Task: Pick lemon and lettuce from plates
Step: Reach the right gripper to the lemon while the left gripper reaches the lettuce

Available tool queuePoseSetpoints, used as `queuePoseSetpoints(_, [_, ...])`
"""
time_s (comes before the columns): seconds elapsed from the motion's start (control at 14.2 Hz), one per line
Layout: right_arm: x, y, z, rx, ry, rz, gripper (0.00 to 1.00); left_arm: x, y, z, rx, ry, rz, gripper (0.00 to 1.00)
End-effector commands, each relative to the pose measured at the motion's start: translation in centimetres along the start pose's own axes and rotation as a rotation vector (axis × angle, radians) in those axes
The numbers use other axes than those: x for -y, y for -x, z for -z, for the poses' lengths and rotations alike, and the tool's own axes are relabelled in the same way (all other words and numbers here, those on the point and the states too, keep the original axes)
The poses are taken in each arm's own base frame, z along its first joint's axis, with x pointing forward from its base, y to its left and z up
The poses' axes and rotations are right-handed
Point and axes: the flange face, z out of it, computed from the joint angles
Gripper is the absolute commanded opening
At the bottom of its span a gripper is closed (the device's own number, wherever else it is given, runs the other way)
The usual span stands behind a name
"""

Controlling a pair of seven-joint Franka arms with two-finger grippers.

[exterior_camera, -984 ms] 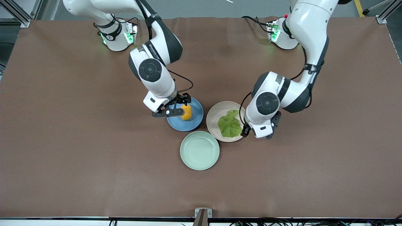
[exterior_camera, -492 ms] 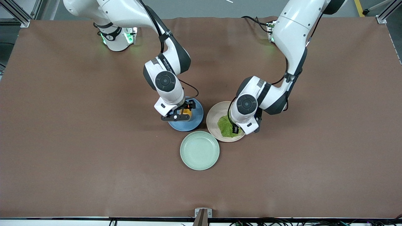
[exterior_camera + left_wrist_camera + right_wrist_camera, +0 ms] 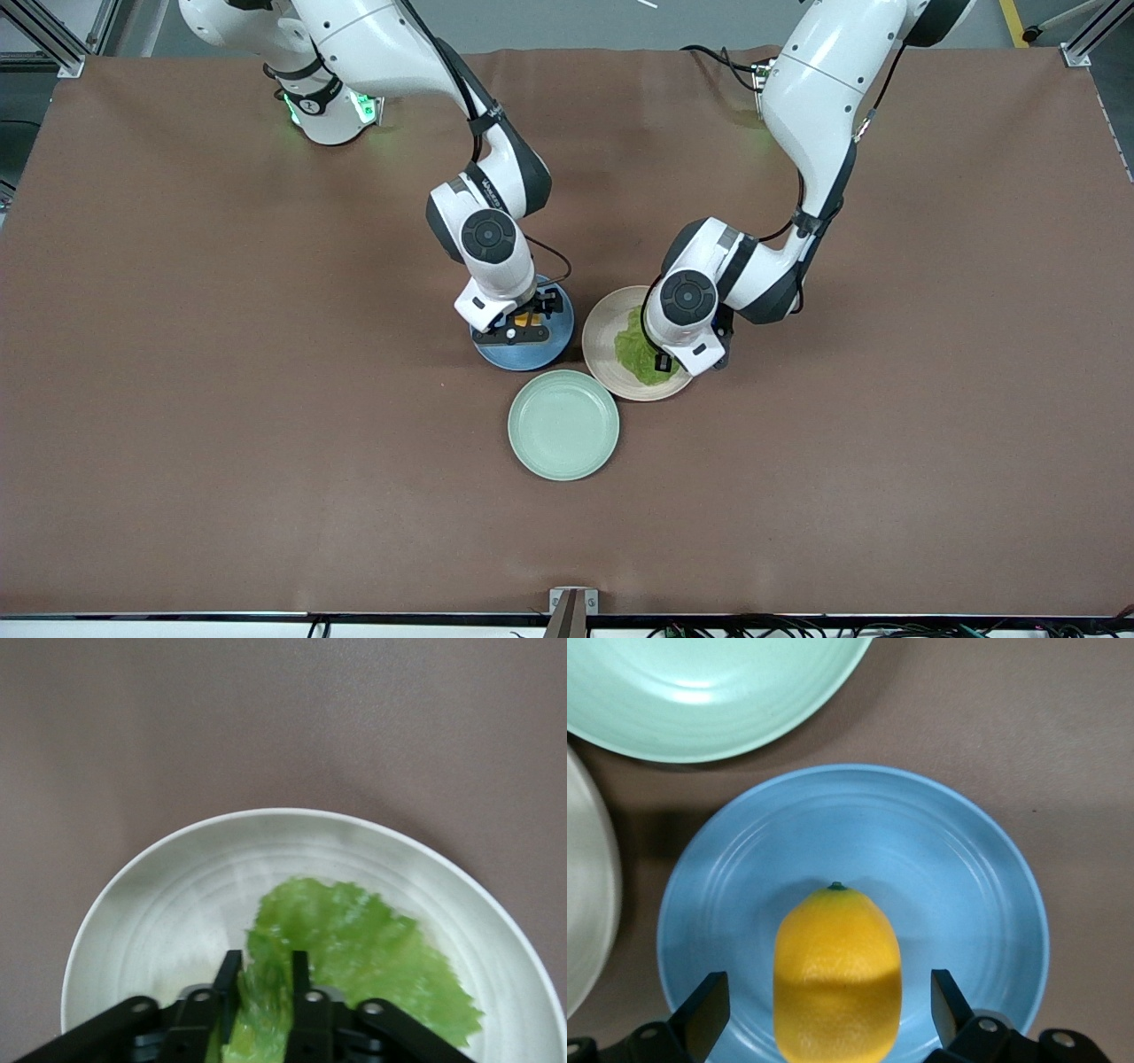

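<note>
While the lemon (image 3: 837,973) sits on the blue plate (image 3: 983,895), the right gripper (image 3: 828,1010) waits wide apart around it and should squeeze gently. Beside it, on the pale plate (image 3: 159,895), the left gripper (image 3: 263,992) is closing on the lettuce (image 3: 354,948).

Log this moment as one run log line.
left gripper: closing on lettuce, beige plate | right gripper: open, straddling lemon, blue plate

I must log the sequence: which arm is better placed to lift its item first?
Probably the left. Its tool is closing on the lettuce on the beige plate. The right tool is open around the lemon on the blue plate.
</note>
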Motion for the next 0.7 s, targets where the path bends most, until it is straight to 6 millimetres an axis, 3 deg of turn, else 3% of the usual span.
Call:
queuePoseSetpoints(0.0, [0.0, 0.1, -0.9, 0.004, -0.005, -0.022, 1.00, 0.2, -0.2, 2.1, -0.003, 0.035, 0.008, 0.00])
queuePoseSetpoints(0.07, [-0.1, 0.1, -0.9, 0.004, -0.005, -0.024, 0.98, 0.1, -0.4, 3.0, 0.001, 0.048, 0.004, 0.00])
queuePoseSetpoints(0.21, [-0.1, 0.2, -1.0, 0.009, -0.002, -0.022, 0.73, -0.2, -1.2, 6.5, 0.016, 0.090, -0.003, 0.00])
queuePoseSetpoints(0.35, [0.1, 0.5, -1.1, 0.014, 0.002, -0.018, 0.55, -0.7, -3.2, 9.1, 0.003, 0.123, -0.073, 0.00])
queuePoseSetpoints(0.49, [0.4, 0.6, -1.1, 0.012, 0.000, -0.013, 0.36, -1.4, -7.2, 11.6, -0.014, 0.136, -0.117, 0.00])
queuePoseSetpoints(0.63, [0.3, 0.6, -0.8, 0.016, 0.001, -0.016, 0.22, -1.9, -10.2, 12.4, -0.031, 0.140, -0.211, 0.00])
